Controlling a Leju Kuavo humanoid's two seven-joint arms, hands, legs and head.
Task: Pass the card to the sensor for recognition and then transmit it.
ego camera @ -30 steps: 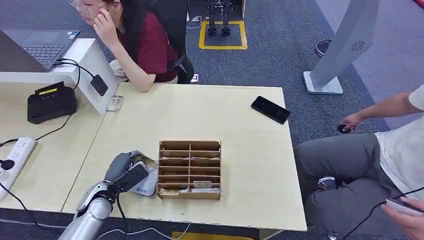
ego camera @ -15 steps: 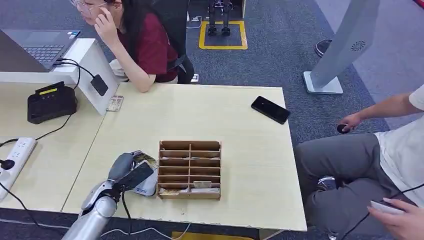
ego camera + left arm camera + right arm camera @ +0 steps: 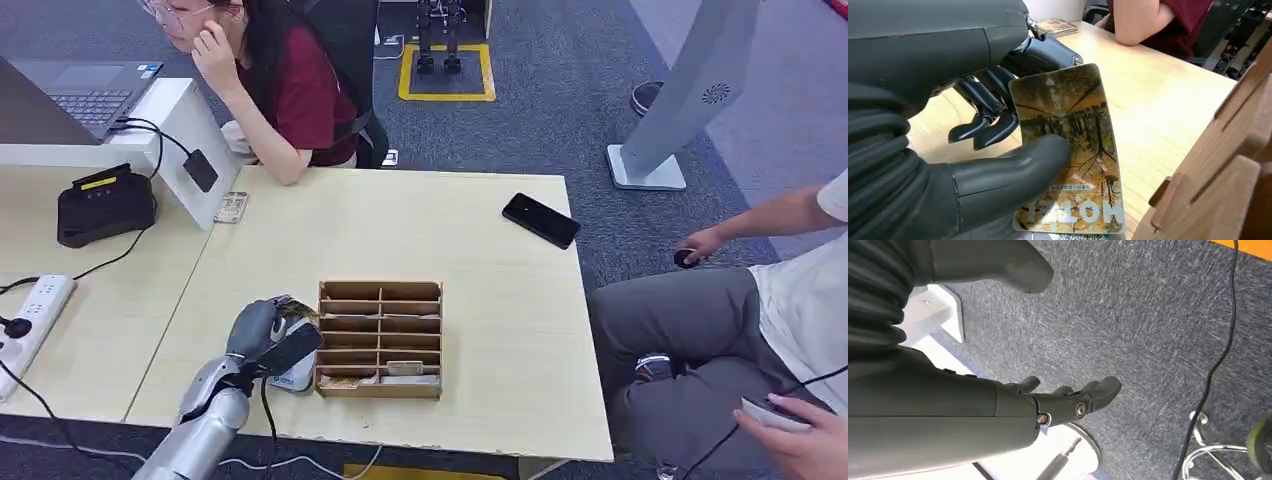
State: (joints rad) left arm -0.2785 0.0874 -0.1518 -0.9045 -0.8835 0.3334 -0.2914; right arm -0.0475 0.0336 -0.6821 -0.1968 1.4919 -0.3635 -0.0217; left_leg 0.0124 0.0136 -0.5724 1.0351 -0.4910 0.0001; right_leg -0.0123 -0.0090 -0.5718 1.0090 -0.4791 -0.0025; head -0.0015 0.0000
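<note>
My left hand (image 3: 262,345) holds a card (image 3: 297,318) just left of the wooden slotted organizer (image 3: 380,338) near the table's front edge. In the left wrist view the card (image 3: 1073,150) shows an autumn-forest print and the word HOTEL. The thumb (image 3: 1013,175) presses on its face and the darker fingers (image 3: 990,125) curl behind it. The organizer's wall (image 3: 1228,165) stands close beside the card. A black device with a yellow label (image 3: 104,205) sits on the left table, well away from the hand. My right hand (image 3: 1068,400) hangs over grey carpet, fingers apart, holding nothing.
A black phone (image 3: 540,219) lies at the table's far right. A power strip (image 3: 30,320) with cables and a laptop (image 3: 85,90) are on the left table. One person in red (image 3: 290,90) leans on the far edge. Another person (image 3: 760,300) sits at the right.
My left hand has shifted slightly right with the card, closer to the organizer's left wall. The seated person's hand at lower right has moved a little.
</note>
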